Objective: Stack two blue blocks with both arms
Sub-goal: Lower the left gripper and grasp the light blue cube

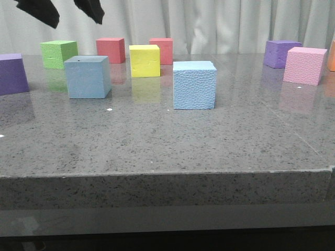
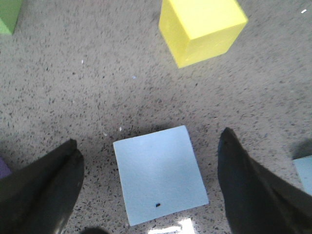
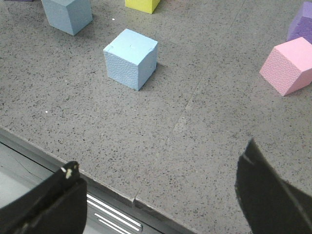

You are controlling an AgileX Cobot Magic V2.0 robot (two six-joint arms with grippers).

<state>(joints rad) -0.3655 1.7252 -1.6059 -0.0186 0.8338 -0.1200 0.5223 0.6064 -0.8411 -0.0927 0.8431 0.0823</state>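
Left gripper [image 2: 148, 195] spread wide, hovering high above smooth blue block [image 1: 87, 77], fingers [image 2: 46, 187] either side, touching nothing. Right gripper [image 3: 161, 200] also wide, empty, over near table [image 1: 157, 136] edge. Pebbled blue block [image 1: 194, 84] resting mid-table, well apart from smooth one. Yellow cube [image 1: 144, 60] behind, between them. Pink cube [image 1: 304, 65] far right.

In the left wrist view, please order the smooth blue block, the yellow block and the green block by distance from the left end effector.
1. Smooth blue block: between the fingers.
2. Yellow block: farther ahead.
3. Green block: at the far corner.
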